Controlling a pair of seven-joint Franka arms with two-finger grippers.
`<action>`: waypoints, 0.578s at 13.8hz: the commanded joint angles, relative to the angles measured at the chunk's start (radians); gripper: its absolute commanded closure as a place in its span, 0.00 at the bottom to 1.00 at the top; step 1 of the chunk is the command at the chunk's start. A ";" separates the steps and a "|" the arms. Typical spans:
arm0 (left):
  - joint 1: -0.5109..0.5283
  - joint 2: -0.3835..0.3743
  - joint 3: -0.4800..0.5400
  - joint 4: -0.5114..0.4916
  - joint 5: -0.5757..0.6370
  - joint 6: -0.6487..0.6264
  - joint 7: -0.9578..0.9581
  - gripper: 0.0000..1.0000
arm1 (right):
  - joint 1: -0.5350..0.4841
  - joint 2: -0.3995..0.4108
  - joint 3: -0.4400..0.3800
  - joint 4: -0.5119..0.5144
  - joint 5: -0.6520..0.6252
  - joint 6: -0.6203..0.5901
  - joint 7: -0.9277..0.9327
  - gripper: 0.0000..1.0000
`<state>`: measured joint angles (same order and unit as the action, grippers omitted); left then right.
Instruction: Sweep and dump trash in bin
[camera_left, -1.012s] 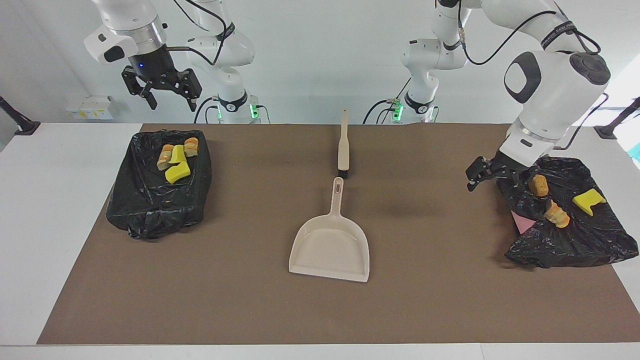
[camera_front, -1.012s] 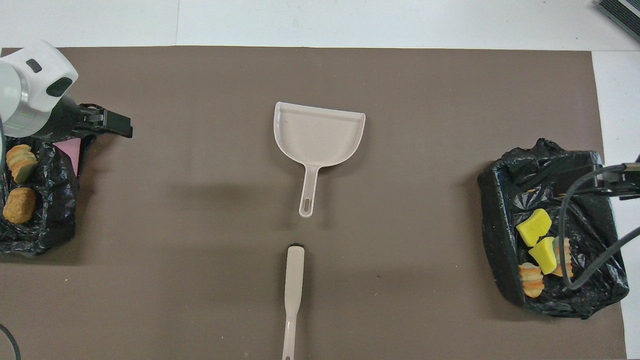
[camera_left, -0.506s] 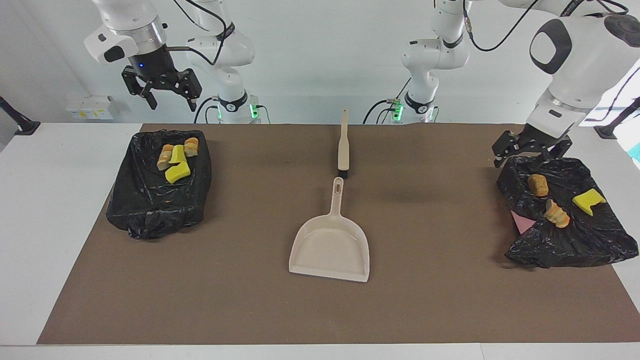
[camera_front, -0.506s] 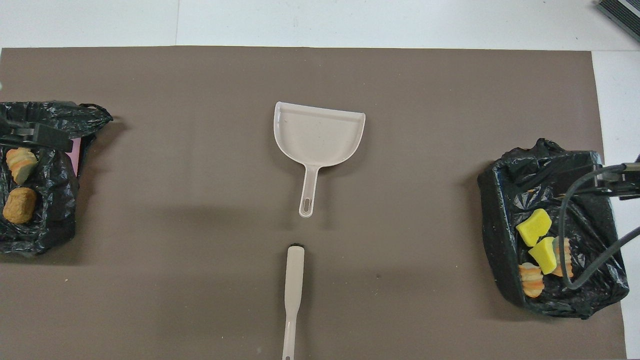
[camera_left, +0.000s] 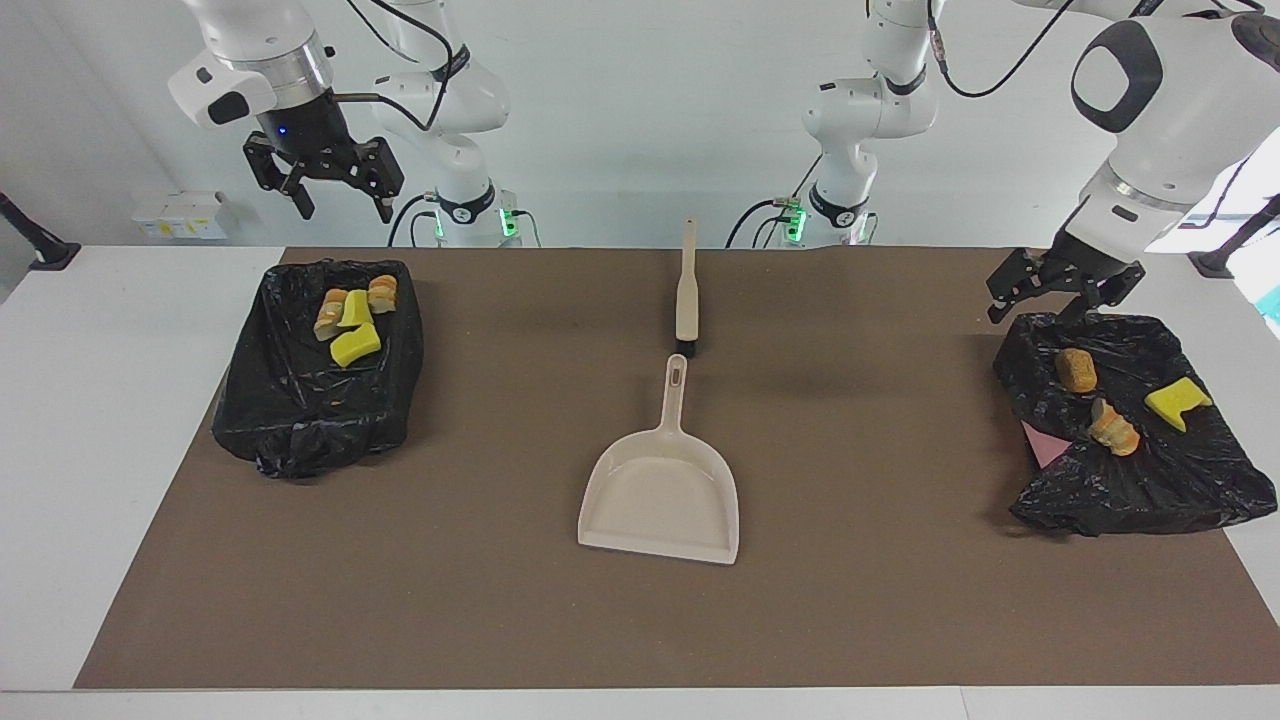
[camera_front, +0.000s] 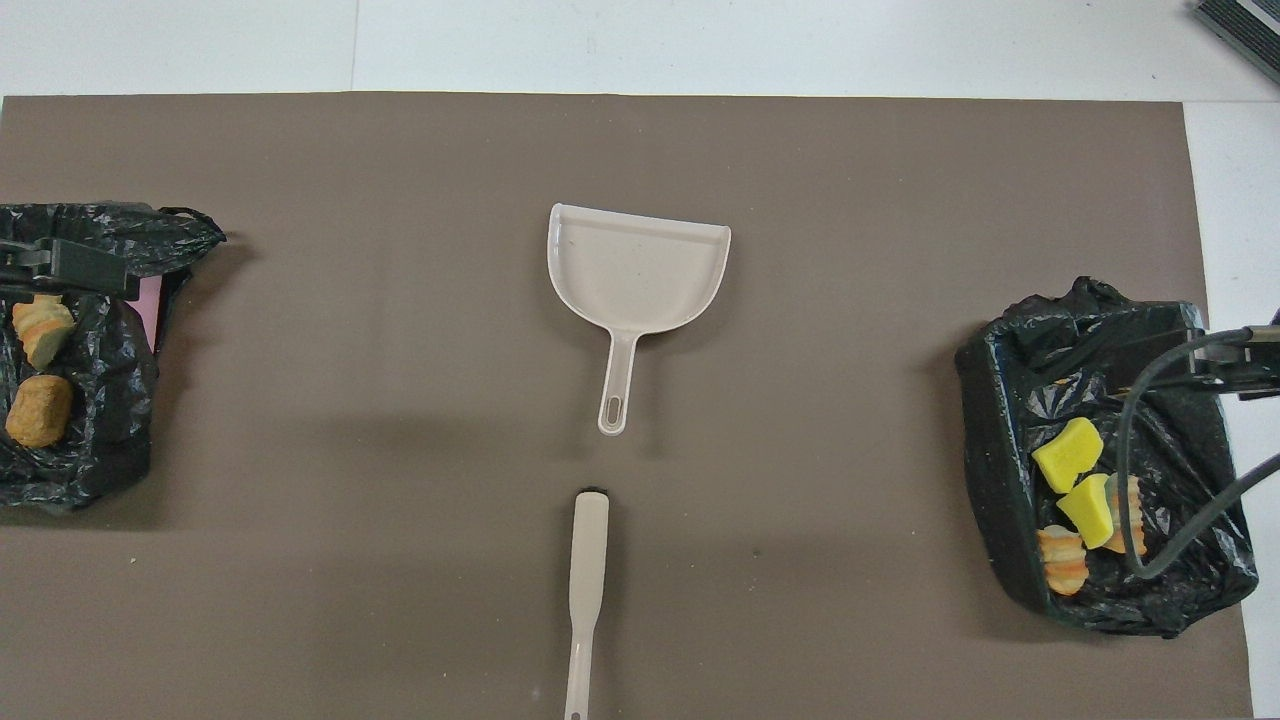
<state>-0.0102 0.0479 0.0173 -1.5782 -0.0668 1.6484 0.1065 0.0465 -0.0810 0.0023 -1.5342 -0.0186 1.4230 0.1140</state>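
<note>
A black-lined bin (camera_left: 300, 400) at the right arm's end holds trash: two yellow sponge pieces (camera_left: 355, 345) and two bread chunks (camera_left: 382, 292). They also show in the overhead view (camera_front: 1067, 452). A flattened black bag (camera_left: 1150, 480) at the left arm's end carries a tan chunk (camera_left: 1076, 370), a croissant-shaped piece (camera_left: 1113, 428) and a yellow sponge piece (camera_left: 1177, 402). A beige dustpan (camera_left: 665, 490) and a brush (camera_left: 687, 295) lie mid-mat. My left gripper (camera_left: 1060, 295) is open over the bag. My right gripper (camera_left: 340, 190) waits open above the bin.
A pink scrap (camera_left: 1045, 443) sticks out from under the black bag. The brown mat (camera_left: 500, 600) covers the white table. The brush lies nearer to the robots than the dustpan, its head by the pan's handle (camera_front: 615, 385).
My left gripper has risen and swung from beside the black bag to over it. The right arm has not moved.
</note>
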 joint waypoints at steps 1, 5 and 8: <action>-0.005 -0.055 0.010 0.000 0.015 -0.076 -0.005 0.00 | -0.010 -0.009 -0.004 -0.012 0.014 0.002 -0.030 0.00; -0.001 -0.097 0.012 -0.026 0.019 -0.124 0.015 0.00 | -0.010 -0.009 -0.004 -0.012 0.014 0.002 -0.030 0.00; 0.001 -0.094 0.012 -0.023 0.021 -0.125 0.038 0.00 | -0.010 -0.009 -0.004 -0.012 0.014 0.000 -0.031 0.00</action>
<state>-0.0083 -0.0307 0.0266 -1.5821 -0.0635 1.5311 0.1165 0.0463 -0.0810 0.0012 -1.5342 -0.0186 1.4230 0.1140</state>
